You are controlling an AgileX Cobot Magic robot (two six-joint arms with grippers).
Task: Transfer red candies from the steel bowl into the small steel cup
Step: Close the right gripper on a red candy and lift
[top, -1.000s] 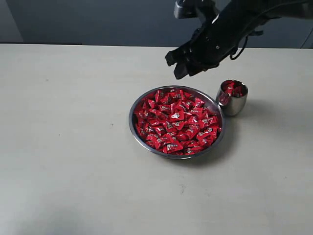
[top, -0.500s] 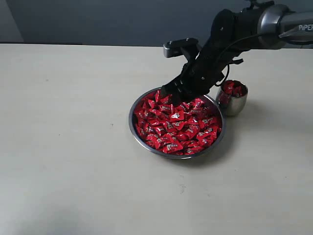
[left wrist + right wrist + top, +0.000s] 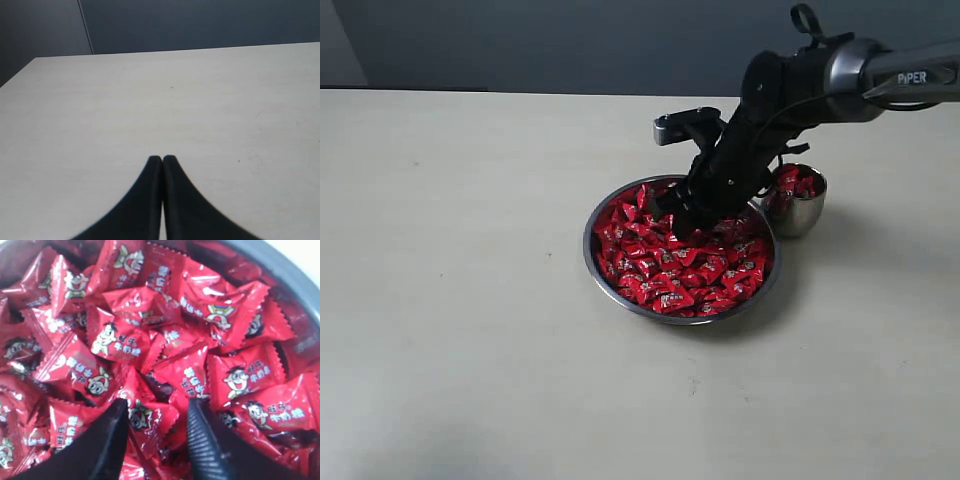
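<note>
The right gripper (image 3: 156,412) is now lowered into the steel bowl (image 3: 587,248) among the red candies (image 3: 670,270). Its jaws are held parted astride one candy, with nothing clamped yet

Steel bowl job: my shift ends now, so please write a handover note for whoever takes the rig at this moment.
Left gripper: shut, empty, over bare table.
Right gripper: open, lowered into the steel bowl, jaws either side of one of the red candies; nothing gripped yet.
Small steel cup: upright, just right of the bowl in the exterior view.
Done: a few candies are already in the cup.
Left: close on a candy, carry it to the cup, repeat; the bowl is nearly full.
</note>
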